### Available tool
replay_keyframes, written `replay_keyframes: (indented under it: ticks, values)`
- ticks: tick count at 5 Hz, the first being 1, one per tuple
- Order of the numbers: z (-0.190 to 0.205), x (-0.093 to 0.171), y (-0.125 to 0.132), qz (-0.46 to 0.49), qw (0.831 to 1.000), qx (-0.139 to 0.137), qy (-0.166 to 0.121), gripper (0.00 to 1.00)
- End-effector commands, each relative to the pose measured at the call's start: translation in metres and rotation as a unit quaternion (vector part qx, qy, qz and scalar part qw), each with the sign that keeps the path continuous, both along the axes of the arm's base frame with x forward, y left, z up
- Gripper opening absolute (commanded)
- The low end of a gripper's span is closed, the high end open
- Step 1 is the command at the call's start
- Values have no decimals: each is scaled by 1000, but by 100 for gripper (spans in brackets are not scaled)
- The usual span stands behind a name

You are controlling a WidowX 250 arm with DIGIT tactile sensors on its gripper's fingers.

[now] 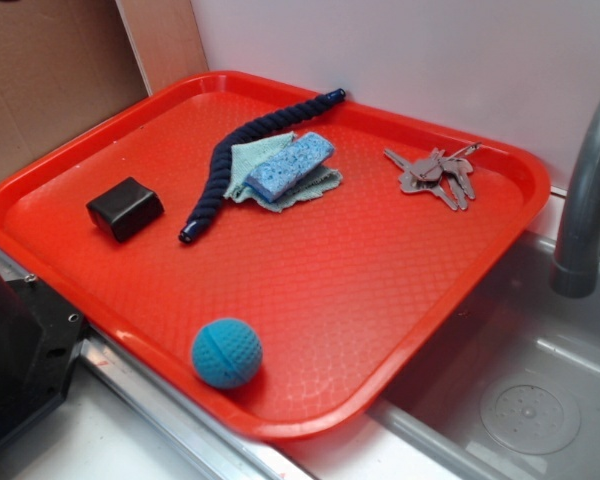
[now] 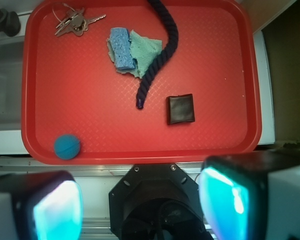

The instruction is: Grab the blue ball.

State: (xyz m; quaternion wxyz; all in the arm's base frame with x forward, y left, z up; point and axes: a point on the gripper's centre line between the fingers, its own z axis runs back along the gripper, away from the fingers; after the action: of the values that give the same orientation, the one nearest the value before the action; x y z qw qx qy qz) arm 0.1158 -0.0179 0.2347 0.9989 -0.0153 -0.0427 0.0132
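The blue ball (image 1: 226, 352) is a small teal, dimpled sphere near the front edge of the red tray (image 1: 400, 300). In the wrist view the ball (image 2: 67, 146) lies in the tray's lower left corner. My gripper (image 2: 140, 205) is high above the tray's near edge, over the robot base, well apart from the ball. Its two fingers (image 2: 230, 200) stand wide apart with nothing between them. The gripper itself does not show in the exterior view.
On the tray lie a black box (image 1: 125, 208), a dark blue rope (image 1: 242, 152), a light-blue sponge (image 1: 290, 165) on a green cloth (image 1: 248, 165), and a bunch of keys (image 1: 435, 177). A grey sink (image 1: 520, 400) and faucet (image 1: 590, 200) are at the right.
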Motion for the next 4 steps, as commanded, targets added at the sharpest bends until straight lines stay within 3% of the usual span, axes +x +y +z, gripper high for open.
replay_keyframes:
  ticks: [1, 2, 3, 4]
  values:
    - [0, 0, 0, 0, 1000, 0, 0, 100]
    - [-46, -2, -33, -125, 992, 3, 28, 100]
    - [-78, -10, -75, -247, 968, 12, 51, 100]
    - [-107, -13, -93, -365, 929, 23, 64, 100]
